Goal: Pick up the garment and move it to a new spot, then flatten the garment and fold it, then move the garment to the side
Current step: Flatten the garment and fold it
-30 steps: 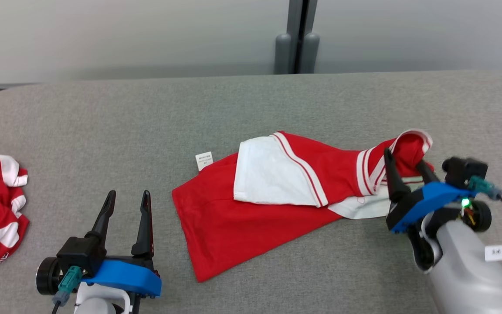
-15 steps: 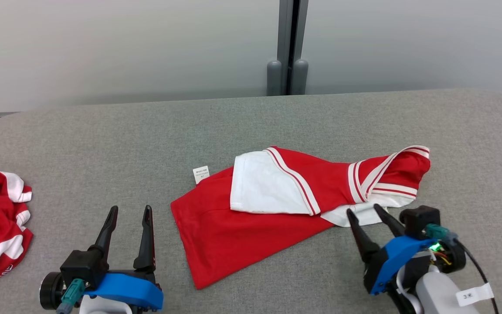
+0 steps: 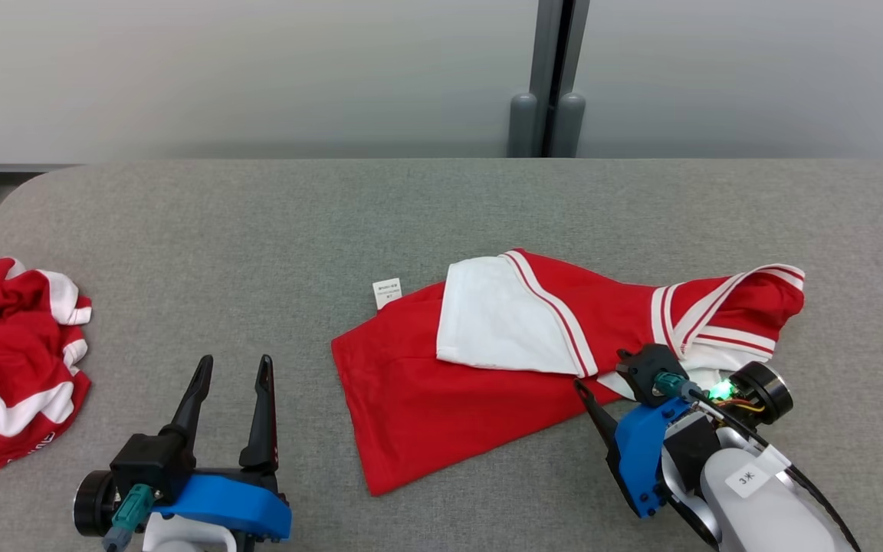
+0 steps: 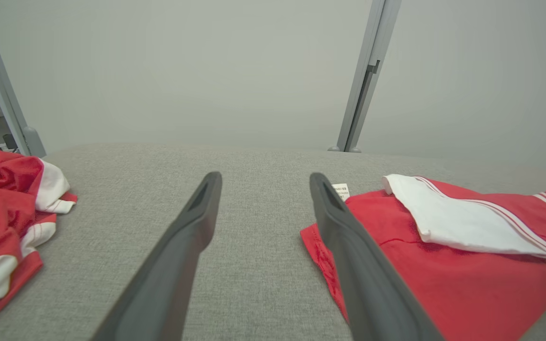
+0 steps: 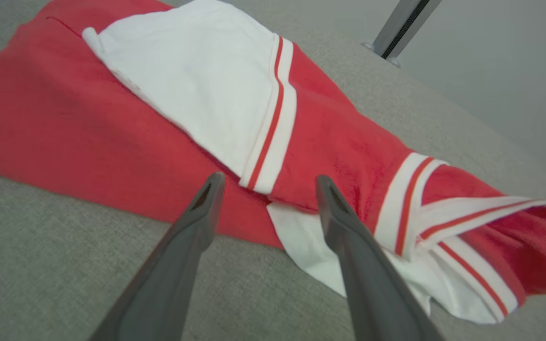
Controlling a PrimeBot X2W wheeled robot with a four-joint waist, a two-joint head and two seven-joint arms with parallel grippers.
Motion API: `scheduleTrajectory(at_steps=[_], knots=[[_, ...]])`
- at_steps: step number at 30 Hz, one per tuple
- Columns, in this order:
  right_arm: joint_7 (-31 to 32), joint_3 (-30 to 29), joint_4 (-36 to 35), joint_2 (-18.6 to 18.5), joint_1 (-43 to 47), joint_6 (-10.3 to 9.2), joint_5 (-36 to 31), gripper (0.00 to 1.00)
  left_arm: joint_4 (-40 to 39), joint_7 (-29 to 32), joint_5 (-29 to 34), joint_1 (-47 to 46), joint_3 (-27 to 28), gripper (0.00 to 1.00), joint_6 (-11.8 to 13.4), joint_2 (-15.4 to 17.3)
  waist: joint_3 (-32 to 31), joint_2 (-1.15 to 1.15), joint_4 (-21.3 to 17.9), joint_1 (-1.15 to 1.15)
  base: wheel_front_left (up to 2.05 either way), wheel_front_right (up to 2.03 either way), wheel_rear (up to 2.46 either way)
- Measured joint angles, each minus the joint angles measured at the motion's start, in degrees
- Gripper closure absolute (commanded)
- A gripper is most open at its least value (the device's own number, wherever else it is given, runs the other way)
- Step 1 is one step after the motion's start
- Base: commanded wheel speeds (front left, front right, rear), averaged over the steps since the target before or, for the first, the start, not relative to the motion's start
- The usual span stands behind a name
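Red-and-white fabric garment point(image 3: 426, 383) lies on grey felt tabletop point(image 3: 257, 230); I've moved my right tool point(image 5: 268, 179) to the garment's near edge, open like the left tool point(image 3: 235, 362); flattening likely next.

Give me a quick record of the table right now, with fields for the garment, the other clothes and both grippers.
surface: grey table
garment: red with white stripes, lying centre-right, a white panel turned over the red, right end bunched
care label: white, at the garment's far left corner
other clothing: crumpled red and white pile, far left
left gripper: open, empty, between pile and garment
right gripper: open, empty, at the garment's near edge
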Motion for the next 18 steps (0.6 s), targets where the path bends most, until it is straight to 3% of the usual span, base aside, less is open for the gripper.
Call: scheduleTrajectory(at_steps=[9,18], knots=[[-0.05,3.63,7.16,-1.43,-5.32,0.00,-4.30,0.00,-0.03,0.00,-0.07,-1.21,-0.18,0.00,-0.01,-0.07,2.04,0.00,1.60,0.01,0.00,0.00,0.00],[-3.35,2.18,12.62,-0.93,-9.83,0.00,-5.31,0.00,0.07,0.00,-0.09,-2.24,-0.51,0.00,-0.09,-0.35,3.46,0.00,3.13,0.01,0.00,0.00,0.00]])
